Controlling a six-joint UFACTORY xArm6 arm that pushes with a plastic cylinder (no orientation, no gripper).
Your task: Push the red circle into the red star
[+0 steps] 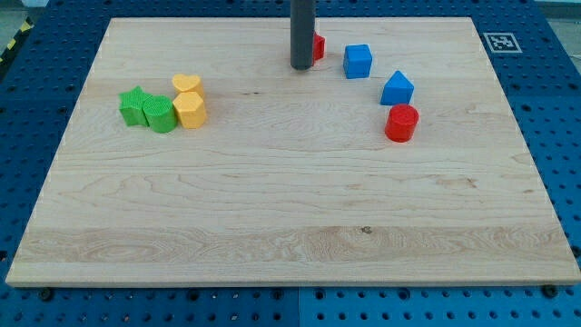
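Note:
The red circle [401, 123], a short cylinder, stands at the view's right, just below a blue triangular block [397, 88]. The red star [318, 46] is near the view's top centre, mostly hidden behind the dark rod. My tip [301, 66] rests on the board right at the star's left side, far to the upper left of the red circle.
A blue cube [358, 61] lies between the star and the blue triangular block. At the view's left sit a green star [134, 105], a green cylinder [160, 114], a yellow heart [186, 84] and a yellow hexagon [191, 110], clustered together on the wooden board [290, 209].

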